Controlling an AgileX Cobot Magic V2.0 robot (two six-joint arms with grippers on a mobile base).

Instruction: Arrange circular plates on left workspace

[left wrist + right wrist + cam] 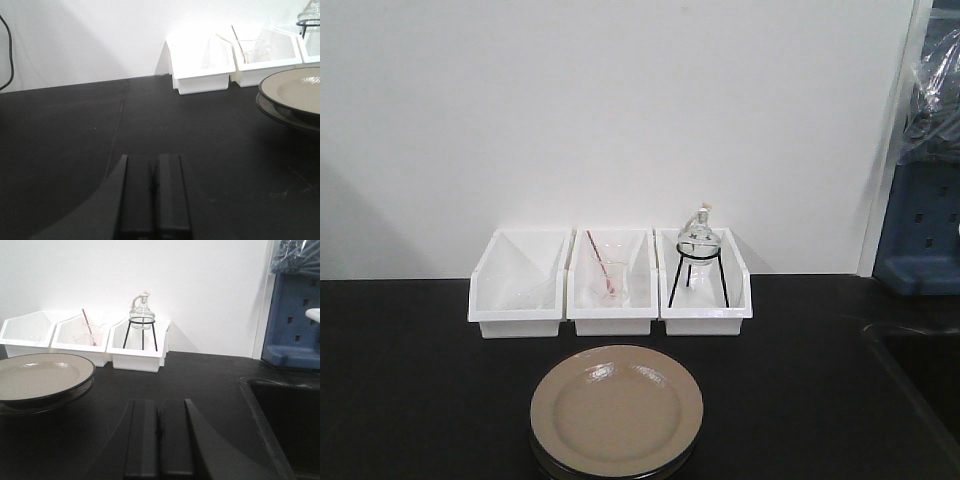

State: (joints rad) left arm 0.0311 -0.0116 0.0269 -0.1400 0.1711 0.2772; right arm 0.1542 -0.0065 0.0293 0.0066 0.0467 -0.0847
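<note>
Two glossy tan round plates [616,410] stacked on matte black benchtop [420,380]; both end effectors [152,192] [158,437] together.

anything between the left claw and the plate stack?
Nothing. In the left wrist view, only bare black benchtop lies between the shut left claw and the stacked plates; the white bins sit farther back.
</note>
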